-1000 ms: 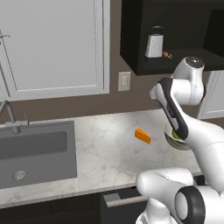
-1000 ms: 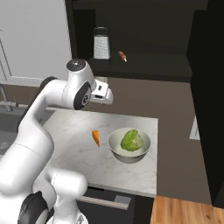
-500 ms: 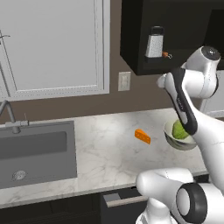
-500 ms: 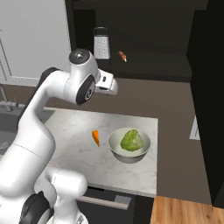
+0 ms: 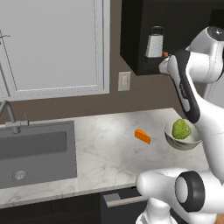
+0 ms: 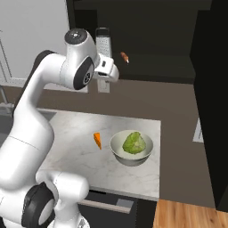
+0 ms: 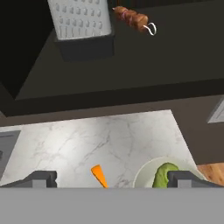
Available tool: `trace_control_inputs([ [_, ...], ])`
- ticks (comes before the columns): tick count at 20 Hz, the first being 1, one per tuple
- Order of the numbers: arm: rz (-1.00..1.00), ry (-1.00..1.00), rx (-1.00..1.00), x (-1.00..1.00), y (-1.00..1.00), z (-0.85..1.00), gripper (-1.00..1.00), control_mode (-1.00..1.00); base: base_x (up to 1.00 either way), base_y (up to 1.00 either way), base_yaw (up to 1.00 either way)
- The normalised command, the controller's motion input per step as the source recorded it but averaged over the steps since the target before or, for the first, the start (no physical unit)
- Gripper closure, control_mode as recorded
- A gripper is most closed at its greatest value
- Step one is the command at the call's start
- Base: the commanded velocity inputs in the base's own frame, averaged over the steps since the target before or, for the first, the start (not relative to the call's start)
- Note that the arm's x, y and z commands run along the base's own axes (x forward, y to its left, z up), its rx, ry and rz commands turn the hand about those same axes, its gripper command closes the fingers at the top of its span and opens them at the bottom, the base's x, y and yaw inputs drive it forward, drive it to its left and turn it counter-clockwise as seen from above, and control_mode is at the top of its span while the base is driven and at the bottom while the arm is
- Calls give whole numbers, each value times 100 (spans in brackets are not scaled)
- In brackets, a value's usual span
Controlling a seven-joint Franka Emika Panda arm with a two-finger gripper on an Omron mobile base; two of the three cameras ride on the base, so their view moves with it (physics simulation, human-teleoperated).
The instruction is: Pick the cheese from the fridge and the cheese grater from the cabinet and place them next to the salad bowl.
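Marble worktop (image 5: 109,131) under a dark wall cabinet (image 5: 131,35), sink (image 5: 39,148) sunk in at the left end. Found the cheese (image 5: 142,136) already lying on the worktop just beside the salad bowl (image 5: 183,143), apart from it, so judged the fridge half of the task as done. Found the cheese grater (image 5: 154,43) standing upright on the cabinet floor, near its front edge, untouched. Took the step in hand to be the reach for the grater: hand raised to cabinet height in the left base view, close to the grater, with the jaws spread as wide as they go and nothing between them. Reckoned the next move to call for tilting the hand up toward the cabinet, lining the jaws across the grater's body or under its black handle, then closing without tipping it backward or knocking the brown skewer (image 7: 131,17) beside it. From the hand view, got the grater (image 7: 81,19) at the top edge, with cheese (image 7: 99,175) and bowl rim low down between the two finger tips, so judged the hand as pointing below the target. From the right base view, got the skewer (image 6: 125,57) clear of the arm, but the grater (image 6: 103,42) partly covered by the wrist.
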Motion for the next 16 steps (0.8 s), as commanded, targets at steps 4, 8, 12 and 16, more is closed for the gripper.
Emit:
trace_control_inputs([
  [4,3,-8,3,-25,-8,36,-100,-100,0,0,0],
  [8,7,-11,2,-11,0,42,-100,-100,0,0,0],
  [12,10,-10,0,0,0,39,-100,-100,0,0,0],
  [16,12,-11,0,8,0,16,-100,-100,0,0,0],
])
